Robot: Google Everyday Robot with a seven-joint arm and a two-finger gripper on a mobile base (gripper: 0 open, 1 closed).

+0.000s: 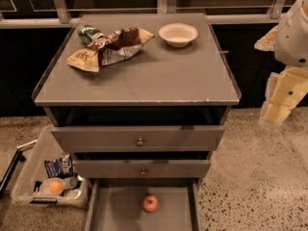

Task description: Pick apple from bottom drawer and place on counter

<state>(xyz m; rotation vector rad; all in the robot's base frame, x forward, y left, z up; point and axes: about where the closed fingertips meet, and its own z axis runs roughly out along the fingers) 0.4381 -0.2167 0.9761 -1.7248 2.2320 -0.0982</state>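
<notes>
Small round red apple [150,203] lies mid-floor in the wide grey metal bottom drawer [115,211], clear of its walls. The broad flat grey table [144,81] has open room at its front. My claw [278,110] hangs mid-right; it is open.

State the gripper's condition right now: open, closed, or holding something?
Gripper: open; it is at the right, beside the counter, well away from the apple in the bottom drawer.

Apple [150,203] in drawer [115,211]; gripper [277,110] perhaps right
</notes>
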